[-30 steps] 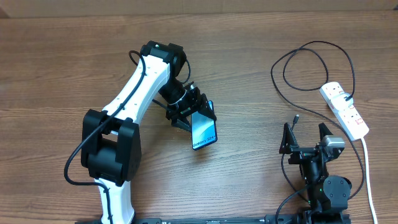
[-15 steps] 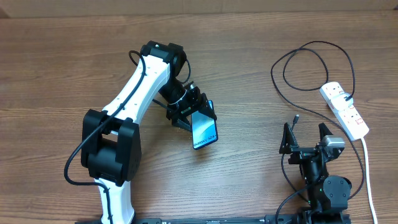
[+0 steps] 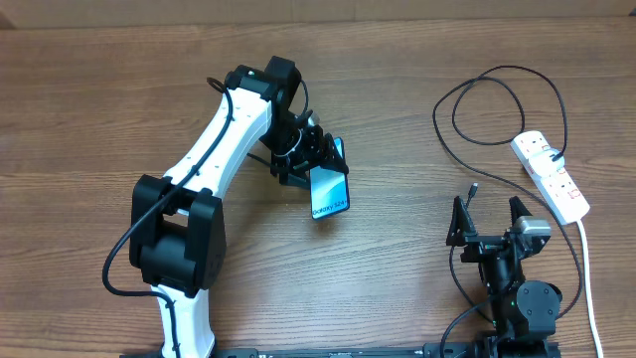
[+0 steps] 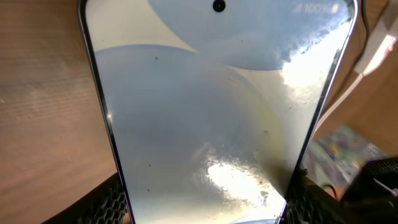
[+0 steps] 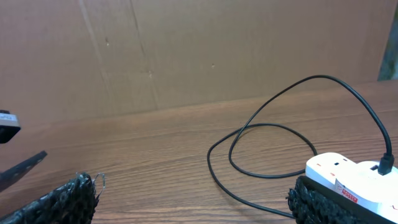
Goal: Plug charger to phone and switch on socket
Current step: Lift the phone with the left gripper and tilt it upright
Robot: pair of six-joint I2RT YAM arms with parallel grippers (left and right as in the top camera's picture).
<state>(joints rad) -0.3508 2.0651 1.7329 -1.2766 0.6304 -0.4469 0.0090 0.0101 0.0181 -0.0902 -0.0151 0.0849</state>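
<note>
My left gripper (image 3: 316, 167) is shut on the phone (image 3: 329, 192) and holds it tilted above the table's middle, its light blue screen up. In the left wrist view the phone (image 4: 217, 106) fills the frame between the two fingers. The white socket (image 3: 550, 175) lies at the far right, and also shows in the right wrist view (image 5: 348, 180). The black charger cable (image 3: 487, 109) loops left of it, its plug tip (image 3: 473, 187) lying just beyond my right gripper. My right gripper (image 3: 488, 221) is open and empty at the front right, fingers spread wide.
The socket's thick white cord (image 3: 588, 278) runs down the right edge toward the front. A brown cardboard wall (image 5: 186, 50) stands behind the table. The left arm's white links (image 3: 214, 149) cross the table's left-centre.
My left gripper has lowered and turned with the phone, carrying it a little toward the back. The right arm has not moved.
</note>
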